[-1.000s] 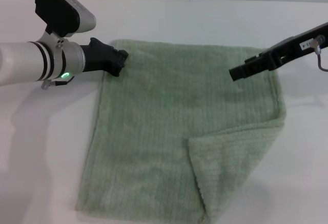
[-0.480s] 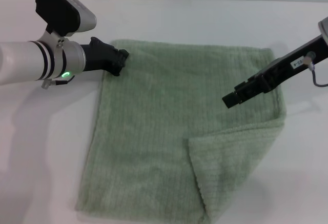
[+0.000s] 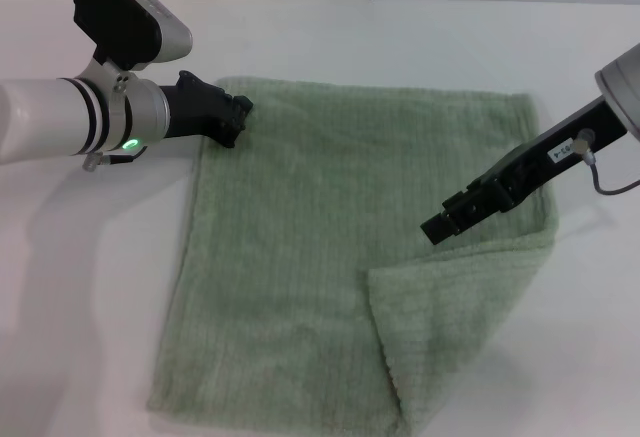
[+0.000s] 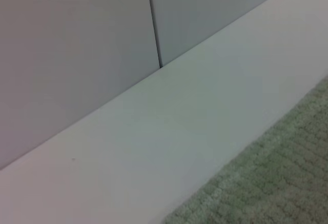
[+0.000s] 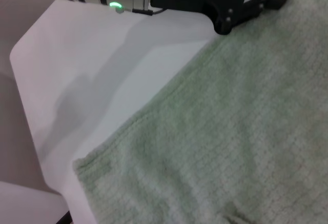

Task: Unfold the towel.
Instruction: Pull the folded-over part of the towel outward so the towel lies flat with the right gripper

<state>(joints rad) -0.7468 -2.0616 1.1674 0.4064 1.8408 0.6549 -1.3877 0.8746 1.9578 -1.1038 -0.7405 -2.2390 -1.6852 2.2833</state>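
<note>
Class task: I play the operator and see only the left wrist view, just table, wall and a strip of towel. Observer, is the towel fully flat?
Observer: No. One corner of the towel, on the near right, lies folded over on top.
Operator: Where is the left pincer?
Observer: The left pincer rests at the towel's far left corner.
Operator: And the right one?
Observer: The right pincer hangs over the towel, just beyond the folded corner.

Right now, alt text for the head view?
A pale green towel lies mostly flat on a white table, its near right corner folded over. The left claw sits at its far left corner; the right claw hovers above the fold.
</note>
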